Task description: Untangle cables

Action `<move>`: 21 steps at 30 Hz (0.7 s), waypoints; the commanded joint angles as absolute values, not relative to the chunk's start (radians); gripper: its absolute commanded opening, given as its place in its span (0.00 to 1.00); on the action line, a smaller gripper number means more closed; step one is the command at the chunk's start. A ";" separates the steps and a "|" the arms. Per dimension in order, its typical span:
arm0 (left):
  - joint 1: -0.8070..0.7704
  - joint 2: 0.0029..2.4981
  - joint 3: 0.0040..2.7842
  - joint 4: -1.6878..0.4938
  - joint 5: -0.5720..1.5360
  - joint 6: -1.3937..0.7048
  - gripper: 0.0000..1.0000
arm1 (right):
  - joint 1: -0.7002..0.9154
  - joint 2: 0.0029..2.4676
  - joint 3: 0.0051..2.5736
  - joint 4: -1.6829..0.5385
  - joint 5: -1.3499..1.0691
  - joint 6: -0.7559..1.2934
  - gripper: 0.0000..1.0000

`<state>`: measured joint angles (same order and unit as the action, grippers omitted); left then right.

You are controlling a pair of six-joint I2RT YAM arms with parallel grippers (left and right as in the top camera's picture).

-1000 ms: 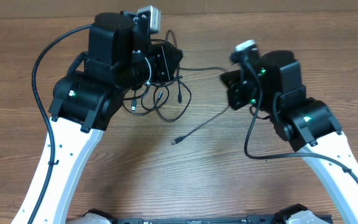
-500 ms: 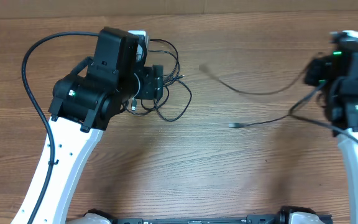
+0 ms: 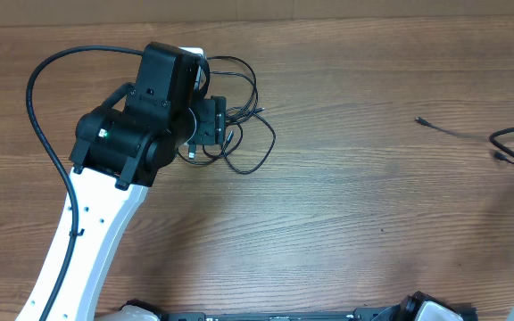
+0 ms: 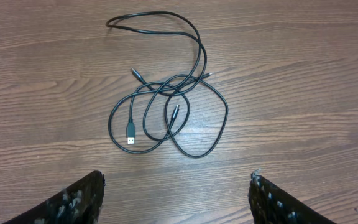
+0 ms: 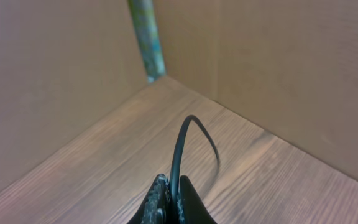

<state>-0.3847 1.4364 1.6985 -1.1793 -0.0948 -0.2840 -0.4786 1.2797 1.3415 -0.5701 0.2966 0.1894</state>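
A loose tangle of thin black cables lies on the wooden table, its plug ends pointing in various directions. In the overhead view this tangle sits just right of my left gripper. In the left wrist view the left gripper hovers open above the table, short of the tangle, holding nothing. My right gripper is shut on one black cable, which arcs up from between the fingers. That separate cable trails at the far right of the overhead view, where the right arm is almost out of frame.
Brown cardboard walls stand close around the table's far right corner, with a greenish post in the corner. The left arm's thick black cable loops out to the left.
My left gripper has opened and drawn back from the tangle. The right arm has swung far to the right, pulling one cable out of the tangle.
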 commanded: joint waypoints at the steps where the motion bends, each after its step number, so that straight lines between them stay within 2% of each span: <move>1: -0.386 1.432 1.704 -1.181 -0.110 -0.270 0.74 | -0.489 1.330 1.368 -0.573 0.424 0.229 0.04; 5: -0.385 1.432 1.704 -1.181 -0.112 -0.269 0.75 | -0.489 1.374 1.368 -0.571 0.415 0.230 0.04; 6: -0.386 1.432 1.704 -1.181 -0.112 -0.269 0.75 | -0.489 1.386 1.368 -0.570 0.388 0.230 0.08; 8: -0.385 1.432 1.704 -1.181 -0.117 -0.268 0.77 | -0.489 1.398 1.368 -0.569 0.291 0.229 0.25; 9: -0.385 1.432 1.704 -1.182 -0.120 -0.269 0.77 | -0.489 1.401 1.368 -0.564 0.189 0.228 0.46; 11: -0.385 1.432 1.704 -1.182 -0.124 -0.268 0.77 | -0.487 1.401 1.368 -0.545 0.026 0.221 0.63; 15: -0.385 1.432 1.704 -1.194 -0.131 -0.270 0.77 | -0.469 1.385 1.369 -0.545 -0.223 0.148 0.66; 21: -0.383 1.433 1.704 -1.222 -0.186 -0.284 0.78 | -0.409 1.354 1.369 -0.604 -0.304 0.143 0.72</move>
